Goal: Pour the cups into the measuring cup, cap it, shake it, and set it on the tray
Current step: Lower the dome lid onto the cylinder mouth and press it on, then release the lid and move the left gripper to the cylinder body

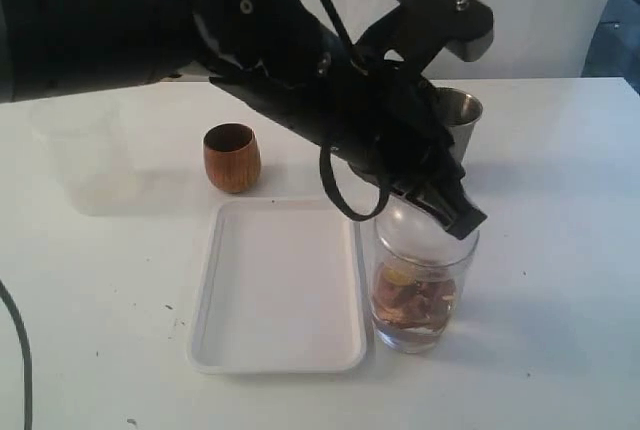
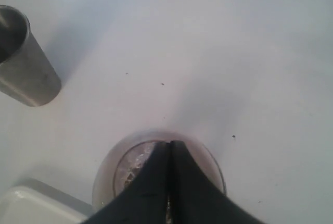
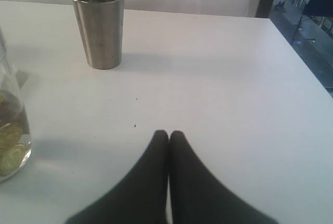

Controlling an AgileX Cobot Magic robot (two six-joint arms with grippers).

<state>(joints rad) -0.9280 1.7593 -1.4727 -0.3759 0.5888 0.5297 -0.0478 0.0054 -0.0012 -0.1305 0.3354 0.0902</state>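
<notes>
At lower right, the left gripper (image 1: 467, 221), shut and empty, hangs straight above the upright measuring cup (image 1: 418, 295).

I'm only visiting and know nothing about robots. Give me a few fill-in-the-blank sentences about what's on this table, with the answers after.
1. The measuring cup stands on the table, beside the white ___ rather than on it.
2. The left gripper hovers over the measuring cup with its jaws ___.
3. The small rounded cup is made of ___.
4. The steel tumbler stands ___, mouth up.

Missing words: tray; shut; wood; upright.
</notes>
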